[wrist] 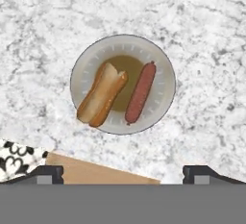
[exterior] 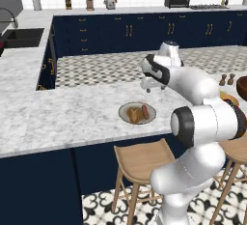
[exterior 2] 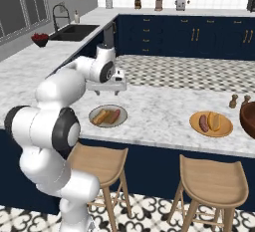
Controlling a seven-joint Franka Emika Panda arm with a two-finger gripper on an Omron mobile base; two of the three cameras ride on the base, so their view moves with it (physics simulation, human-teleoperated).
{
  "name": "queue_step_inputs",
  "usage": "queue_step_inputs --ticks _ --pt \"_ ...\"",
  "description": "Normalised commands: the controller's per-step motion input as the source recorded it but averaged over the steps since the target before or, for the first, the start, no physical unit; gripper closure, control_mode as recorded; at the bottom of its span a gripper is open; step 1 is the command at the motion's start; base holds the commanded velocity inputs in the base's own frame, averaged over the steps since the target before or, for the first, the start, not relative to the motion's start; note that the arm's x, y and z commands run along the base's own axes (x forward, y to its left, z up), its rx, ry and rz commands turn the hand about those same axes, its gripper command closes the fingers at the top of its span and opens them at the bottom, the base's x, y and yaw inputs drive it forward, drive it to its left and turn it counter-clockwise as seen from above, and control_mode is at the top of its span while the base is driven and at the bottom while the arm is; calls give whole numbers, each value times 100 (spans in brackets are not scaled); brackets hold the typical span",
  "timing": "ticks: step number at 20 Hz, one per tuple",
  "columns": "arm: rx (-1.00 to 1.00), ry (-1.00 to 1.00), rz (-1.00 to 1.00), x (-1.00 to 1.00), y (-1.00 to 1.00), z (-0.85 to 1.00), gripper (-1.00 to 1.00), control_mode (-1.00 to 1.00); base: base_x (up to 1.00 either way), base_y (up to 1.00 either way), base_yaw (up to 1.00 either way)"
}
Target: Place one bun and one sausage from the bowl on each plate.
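A grey plate with a brownish centre lies on the marble counter, seen from straight above in the hand view. On it rest a long bun and a red sausage, side by side. The same grey plate sits near the counter's front edge. My gripper hangs open above it, holding nothing. To the right, the orange plate carries a sausage and a bun. The dark bowl stands at the far right.
Wooden stools stand below the counter's front edge. Two small brown shakers stand behind the orange plate. A sink and a bowl of red things lie on the far left counter.
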Motion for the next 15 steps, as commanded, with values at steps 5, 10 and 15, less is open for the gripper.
queue_step_inputs --ticks 5,10,15 --pt "0 -27 6 -99 5 100 -100 -100 0 0 0" --pt "0 -23 2 -100 9 81 -100 -100 0 0 0" --pt "-16 -2 1 -52 46 47 -100 -100 0 0 0"
